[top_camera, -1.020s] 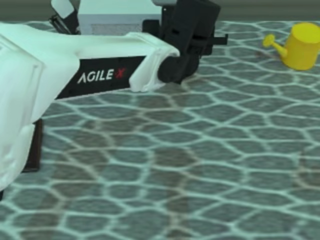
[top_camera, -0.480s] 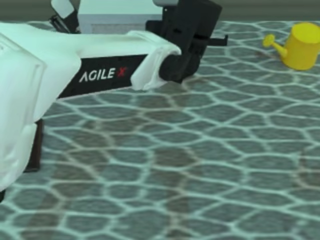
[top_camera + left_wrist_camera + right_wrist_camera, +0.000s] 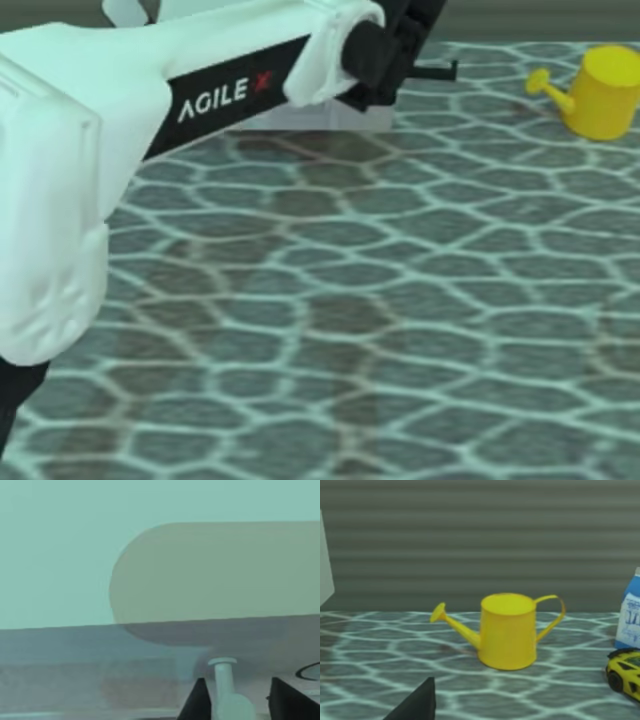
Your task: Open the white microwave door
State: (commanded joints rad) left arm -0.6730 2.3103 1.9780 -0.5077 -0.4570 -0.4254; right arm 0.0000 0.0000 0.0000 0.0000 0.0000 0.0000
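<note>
We see even, diffuse light across the table (image 3: 420,300), with no glare and a faint greenish cast. A soft dark shadow lies on it under our left arm (image 3: 150,90) near the far edge. The top view is slightly soft throughout. The left wrist view is washed in flat pale teal, close and blurred, with little contrast. In the right wrist view the yellow watering can (image 3: 507,630) is brightly lit and casts only a faint shadow.

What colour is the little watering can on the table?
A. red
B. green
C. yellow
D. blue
C: the watering can is plain yellow all over, spout and handle too, and it stands upright on the table at its far right.
</note>
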